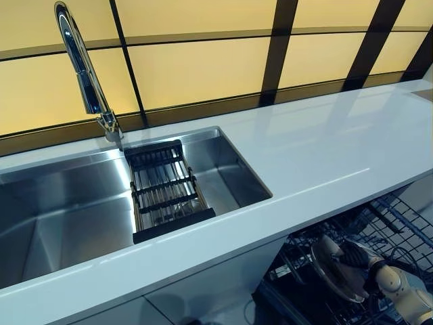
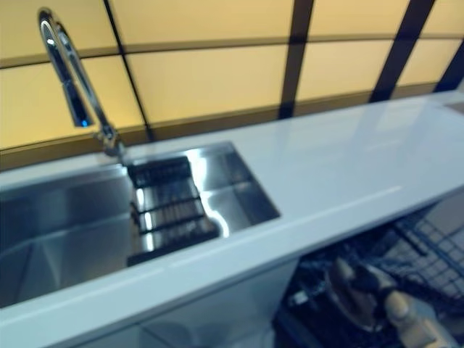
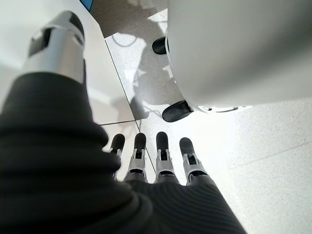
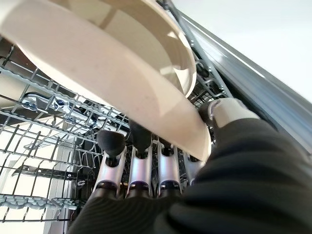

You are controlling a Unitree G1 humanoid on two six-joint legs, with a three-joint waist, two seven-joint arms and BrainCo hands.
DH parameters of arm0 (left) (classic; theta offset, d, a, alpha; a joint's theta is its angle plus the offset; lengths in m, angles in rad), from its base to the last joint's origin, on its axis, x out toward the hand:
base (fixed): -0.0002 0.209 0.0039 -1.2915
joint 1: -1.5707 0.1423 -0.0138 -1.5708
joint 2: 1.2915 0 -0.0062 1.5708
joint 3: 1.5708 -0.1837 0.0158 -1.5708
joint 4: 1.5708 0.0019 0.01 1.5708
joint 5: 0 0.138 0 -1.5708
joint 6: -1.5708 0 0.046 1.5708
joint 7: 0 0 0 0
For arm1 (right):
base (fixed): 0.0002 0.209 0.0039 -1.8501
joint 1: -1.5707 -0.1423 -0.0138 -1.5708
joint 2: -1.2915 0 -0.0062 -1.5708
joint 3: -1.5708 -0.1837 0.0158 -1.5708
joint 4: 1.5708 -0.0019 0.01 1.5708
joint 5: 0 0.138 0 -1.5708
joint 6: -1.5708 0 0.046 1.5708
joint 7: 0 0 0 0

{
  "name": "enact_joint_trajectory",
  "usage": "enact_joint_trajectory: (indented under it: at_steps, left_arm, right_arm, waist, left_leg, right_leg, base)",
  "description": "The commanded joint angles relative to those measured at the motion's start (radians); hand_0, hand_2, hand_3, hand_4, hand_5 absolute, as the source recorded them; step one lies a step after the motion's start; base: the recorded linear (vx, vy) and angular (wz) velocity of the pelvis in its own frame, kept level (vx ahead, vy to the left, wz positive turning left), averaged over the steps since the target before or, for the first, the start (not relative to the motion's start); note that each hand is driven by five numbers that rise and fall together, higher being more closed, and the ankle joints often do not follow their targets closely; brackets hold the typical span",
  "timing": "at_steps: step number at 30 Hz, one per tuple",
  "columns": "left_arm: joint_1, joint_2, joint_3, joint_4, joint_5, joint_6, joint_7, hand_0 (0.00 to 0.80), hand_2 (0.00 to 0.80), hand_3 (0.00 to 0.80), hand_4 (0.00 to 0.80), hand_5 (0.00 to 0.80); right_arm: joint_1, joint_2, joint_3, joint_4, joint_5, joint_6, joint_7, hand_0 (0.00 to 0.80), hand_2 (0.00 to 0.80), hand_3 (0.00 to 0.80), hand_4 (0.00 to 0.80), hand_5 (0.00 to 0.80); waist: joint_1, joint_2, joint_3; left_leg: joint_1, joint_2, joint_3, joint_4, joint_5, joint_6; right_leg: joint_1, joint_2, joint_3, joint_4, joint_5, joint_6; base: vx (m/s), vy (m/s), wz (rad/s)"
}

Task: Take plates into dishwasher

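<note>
i've got the plate (image 4: 122, 63) pinched in my right hand (image 1: 379, 274) over the rack (image 4: 44, 146) (left hand (image 3: 156, 161) hangs slack, empty), so next i lower it between the tines.

Tabletop (image 1: 318, 149): white, glossy, smooth, reflective. Sink (image 1: 61, 210): brushed stainless metal, satin sheen. Faucet (image 1: 81, 68): polished chrome. Drain rack (image 1: 164, 193): metal bars in a matt black frame. Plate (image 4: 122, 58): cream, smooth, faint gloss. Dishwasher rack (image 4: 44, 141): grey coated wire.
</note>
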Motion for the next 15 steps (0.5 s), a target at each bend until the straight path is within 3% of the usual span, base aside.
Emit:
enact_joint_trajectory:
  at_steps: [1,14,15]
  left_arm:
    - [-0.043,0.046,-0.028,-0.003,0.041,0.001,-0.019,0.0,0.0,0.0,0.0,0.0]
    - [-0.051,0.036,-0.022,-0.003,0.057,0.008,-0.031,0.0,0.0,0.0,0.0,0.0]
    - [-0.051,0.035,-0.021,-0.003,0.06,0.008,-0.031,0.0,0.0,0.0,0.0,0.0]
  right_arm:
    - [-0.083,0.005,0.032,0.039,-0.044,-0.032,-0.076,0.8,0.8,0.8,0.8,0.8]
    - [-0.055,0.017,0.038,0.061,-0.064,0.011,-0.09,0.8,0.8,0.8,0.8,0.8]
    - [-0.05,0.02,0.033,0.061,-0.054,0.012,-0.107,0.596,0.596,0.596,0.596,0.596]
  waist:
    - [0.051,-0.036,-0.009]
    - [0.048,-0.037,-0.018]
    - [0.047,-0.037,-0.018]
  left_leg:
    - [0.042,-0.005,-0.038,0.003,-0.082,-0.007]
    - [0.036,-0.005,-0.043,0.003,-0.083,-0.009]
    - [0.037,-0.004,-0.042,0.003,-0.082,-0.009]
  right_leg:
    - [-0.078,-0.049,-0.02,0.011,0.091,0.11]
    - [-0.081,-0.048,-0.019,0.009,0.091,0.112]
    - [-0.08,-0.049,-0.018,0.008,0.091,0.112]
  base:
    - [-0.018,0.004,0.03]
    - [-0.006,0.002,0.02]
    - [0.0,0.0,0.0]
